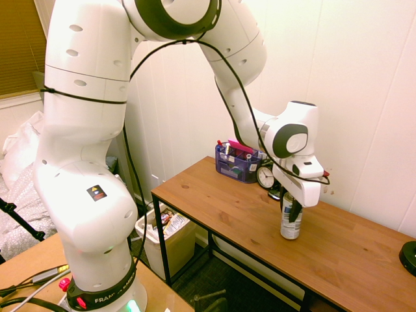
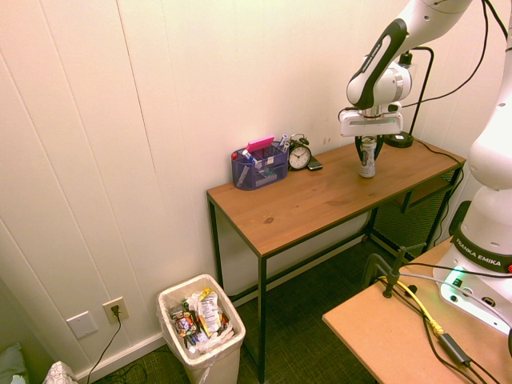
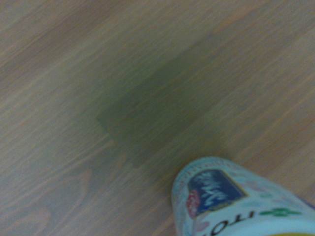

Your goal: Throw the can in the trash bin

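Wooden desk [image 2: 268, 216] by pale wall. Grasp step: gripper [image 2: 369, 144] closed in on upright can [image 2: 368, 160], seemingly clasping it; next, lift clear, carry to trash bin [image 2: 238, 340].

"ITO" on can [image 3: 221, 199], "FRANKA EMIKA" on arm [image 2: 490, 216]

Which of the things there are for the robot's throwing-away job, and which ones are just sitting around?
For the job:
- drink can, between the robot's jaws
- trash bin, on the floor with wrappers inside

Just sitting around:
- blue pen organizer, with pens in it
- alarm clock
- desk lamp, behind the arm
- power outlet, on the wall
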Available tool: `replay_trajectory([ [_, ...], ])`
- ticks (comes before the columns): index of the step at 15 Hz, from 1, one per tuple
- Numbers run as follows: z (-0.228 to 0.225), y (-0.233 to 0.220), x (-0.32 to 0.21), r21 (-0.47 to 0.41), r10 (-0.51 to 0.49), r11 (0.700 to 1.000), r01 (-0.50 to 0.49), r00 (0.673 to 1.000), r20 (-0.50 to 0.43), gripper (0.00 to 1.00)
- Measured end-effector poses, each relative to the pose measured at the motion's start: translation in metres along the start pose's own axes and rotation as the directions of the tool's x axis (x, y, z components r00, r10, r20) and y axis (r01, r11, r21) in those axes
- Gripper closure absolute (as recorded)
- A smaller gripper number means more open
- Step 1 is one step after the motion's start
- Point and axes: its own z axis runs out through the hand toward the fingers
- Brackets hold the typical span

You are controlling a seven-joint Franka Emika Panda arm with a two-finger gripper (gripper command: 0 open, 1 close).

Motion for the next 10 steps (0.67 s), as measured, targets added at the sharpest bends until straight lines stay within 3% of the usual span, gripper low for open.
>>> replay_trajectory([
  [6, -0.042, -0.008, -0.020, 0.070, -0.045, 0.997, 0.046, 0.999, -0.013, 1.00],
  [8, -0.070, -0.005, -0.064, 0.099, -0.143, 0.984, 0.146, 0.989, -0.033, 1.00],
  [10, -0.102, 0.006, -0.136, 0.124, -0.275, 0.953, 0.277, 0.961, -0.035, 1.00],
])
